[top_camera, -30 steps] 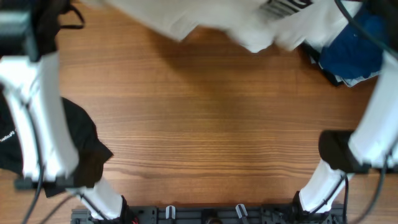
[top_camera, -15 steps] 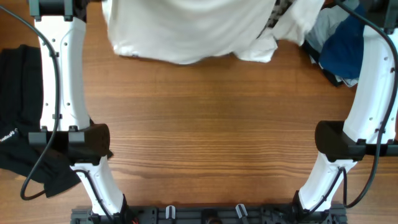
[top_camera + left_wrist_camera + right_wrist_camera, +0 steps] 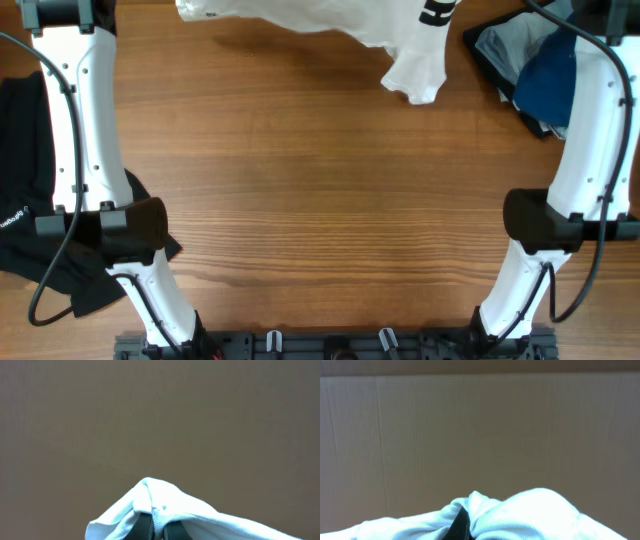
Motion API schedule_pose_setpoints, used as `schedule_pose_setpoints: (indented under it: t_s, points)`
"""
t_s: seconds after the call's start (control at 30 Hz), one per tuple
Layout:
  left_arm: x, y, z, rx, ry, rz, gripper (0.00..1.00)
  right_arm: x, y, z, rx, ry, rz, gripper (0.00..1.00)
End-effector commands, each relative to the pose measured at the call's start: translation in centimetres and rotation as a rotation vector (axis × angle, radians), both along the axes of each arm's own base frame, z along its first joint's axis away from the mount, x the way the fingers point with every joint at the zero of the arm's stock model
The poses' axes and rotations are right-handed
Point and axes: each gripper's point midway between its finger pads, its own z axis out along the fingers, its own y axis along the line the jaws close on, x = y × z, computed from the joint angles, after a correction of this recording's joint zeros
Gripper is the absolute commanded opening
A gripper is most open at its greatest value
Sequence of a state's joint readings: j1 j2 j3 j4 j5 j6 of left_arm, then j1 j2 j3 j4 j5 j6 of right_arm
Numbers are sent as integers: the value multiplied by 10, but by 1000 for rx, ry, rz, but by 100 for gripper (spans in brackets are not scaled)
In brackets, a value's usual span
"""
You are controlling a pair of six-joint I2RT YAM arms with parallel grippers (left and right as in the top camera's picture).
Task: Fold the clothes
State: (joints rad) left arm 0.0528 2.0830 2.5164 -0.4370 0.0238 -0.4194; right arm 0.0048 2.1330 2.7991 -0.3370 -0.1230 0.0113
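Left pincer (image 3: 157,527) and right pincer (image 3: 462,527) are each pinching, fully closed, a bunched edge of the white T-shirt (image 3: 320,18). The shirt is stretching between them, one sleeve drooping below. Judging: the spreading step is under way. Next is calling for lowering it flat onto the bare worktop (image 3: 330,200) beneath the pincers.

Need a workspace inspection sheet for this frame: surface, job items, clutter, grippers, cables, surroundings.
Surface: wooden table, no stains seen.
Job's things: white T-shirt held up at the far edge; black garment at the left edge; dark blue garment and grey garment piled far right.
Clutter: nothing seen.
Grippers: left gripper and right gripper both shut on the white T-shirt.
Cables: black cables loop along the arms.
Surroundings: plain brown panel in wrist views.
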Motion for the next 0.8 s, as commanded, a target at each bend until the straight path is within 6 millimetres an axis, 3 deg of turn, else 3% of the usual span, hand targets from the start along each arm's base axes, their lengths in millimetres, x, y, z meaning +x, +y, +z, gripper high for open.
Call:
schedule_pose_setpoints:
  t_s: [0.0, 0.13, 0.27, 0.53, 0.6, 0.63, 0.7, 0.77]
  points:
    - [-12, 22, 30, 27, -84, 71, 4, 21, -12, -4, -15, -63, -67, 4]
    - [-2, 25, 26, 27, -103, 74, 4, 37, -12, -7, 14, -142, -57, 4]
    - [6, 25, 13, 22, -75, 73, 4, 32, -18, 5, 48, -202, -51, 4]
    - [4, 18, 20, 17, -100, 53, 4, 13, -20, 28, -1, -276, -71, 4]
    - [4, 16, 16, 12, -79, 38, 4, 19, -17, 16, -6, -209, -54, 4]
    - [4, 15, 12, 10, -61, 35, 4, 27, -12, -1, 3, -124, -17, 4]
    - [5, 15, -7, -17, 14, 31, 4, 40, -5, -41, 54, 63, 43, 4]
    - [3, 8, -34, -26, 127, -8, 4, 49, -2, -96, 132, 303, 67, 4]
